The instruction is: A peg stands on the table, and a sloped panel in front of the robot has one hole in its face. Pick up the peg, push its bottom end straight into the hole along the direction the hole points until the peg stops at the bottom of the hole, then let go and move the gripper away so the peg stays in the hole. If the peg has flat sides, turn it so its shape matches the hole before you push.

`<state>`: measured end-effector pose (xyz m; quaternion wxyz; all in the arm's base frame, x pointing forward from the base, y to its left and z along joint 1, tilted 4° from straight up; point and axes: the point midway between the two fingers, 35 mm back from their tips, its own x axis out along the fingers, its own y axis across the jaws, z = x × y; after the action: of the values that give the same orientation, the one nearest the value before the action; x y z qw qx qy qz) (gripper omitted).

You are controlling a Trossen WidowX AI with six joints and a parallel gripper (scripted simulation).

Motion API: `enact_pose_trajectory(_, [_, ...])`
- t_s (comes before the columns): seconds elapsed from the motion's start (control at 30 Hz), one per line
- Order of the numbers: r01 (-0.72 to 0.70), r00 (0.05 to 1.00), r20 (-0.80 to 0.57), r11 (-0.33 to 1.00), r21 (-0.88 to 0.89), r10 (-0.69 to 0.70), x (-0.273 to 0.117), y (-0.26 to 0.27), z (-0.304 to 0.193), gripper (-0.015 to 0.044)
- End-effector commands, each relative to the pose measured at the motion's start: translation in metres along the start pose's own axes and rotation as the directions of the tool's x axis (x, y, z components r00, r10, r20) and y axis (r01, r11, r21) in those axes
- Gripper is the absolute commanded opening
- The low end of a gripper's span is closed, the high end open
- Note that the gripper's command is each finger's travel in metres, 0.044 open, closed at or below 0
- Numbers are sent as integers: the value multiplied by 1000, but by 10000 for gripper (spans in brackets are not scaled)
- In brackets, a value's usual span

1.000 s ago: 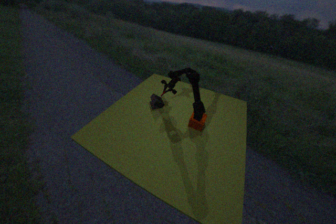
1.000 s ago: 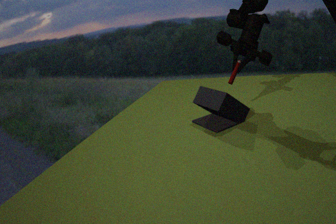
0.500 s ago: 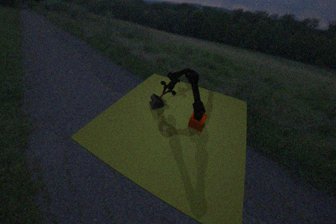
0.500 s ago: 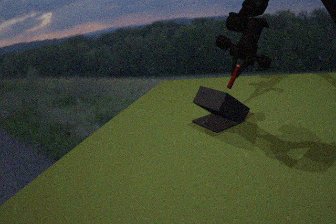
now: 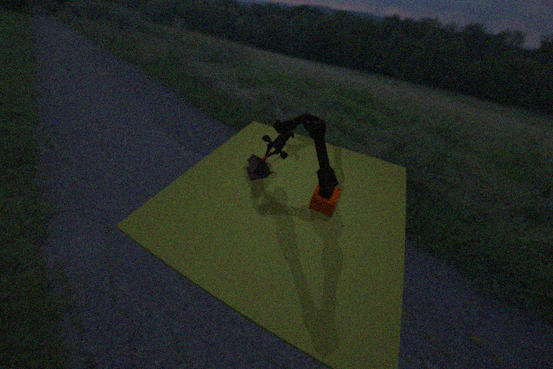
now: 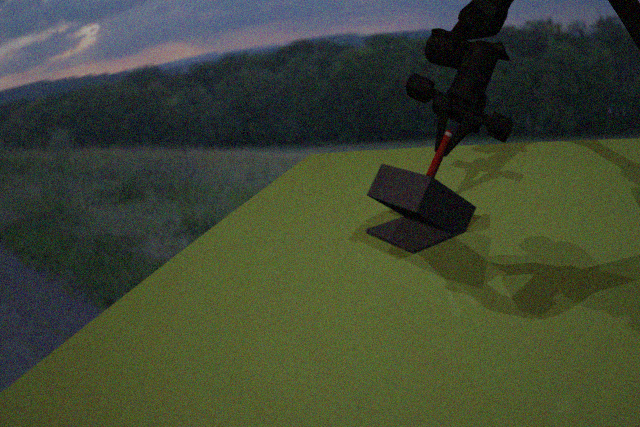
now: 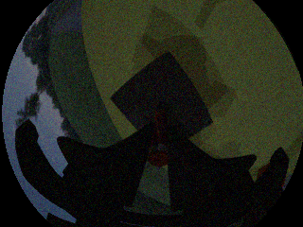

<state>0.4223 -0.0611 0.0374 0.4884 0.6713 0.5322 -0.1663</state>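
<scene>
While my gripper [image 5: 266, 155] [image 6: 443, 145] [image 7: 161, 128] grips it, the peg [image 5: 266, 155] [image 6: 438, 157] [image 7: 159, 125] meets the dark block [image 5: 257, 167] [image 6: 421, 197] [image 7: 158, 90].
Finish red, pale band near its upper end; form slender, straight, tilted; lower end hidden.

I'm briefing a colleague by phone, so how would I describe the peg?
On the yellow table top, find the dark tilted block. The peg slants between it and the black hand: the only thin red rod.
</scene>
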Motion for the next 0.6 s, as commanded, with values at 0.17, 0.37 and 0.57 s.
enact_pose_trajectory(0.17, [2, 1000, -2, 1000, 3, -2, 4, -2, 0, 0])
enact_pose_trajectory(0.37, [1, 1000, -1, 1000, 1, -1, 3, -1, 0, 0])
enact_pose_trajectory(0.57, [1, 1000, -1, 1000, 1, -1, 3, -2, 0, 0])
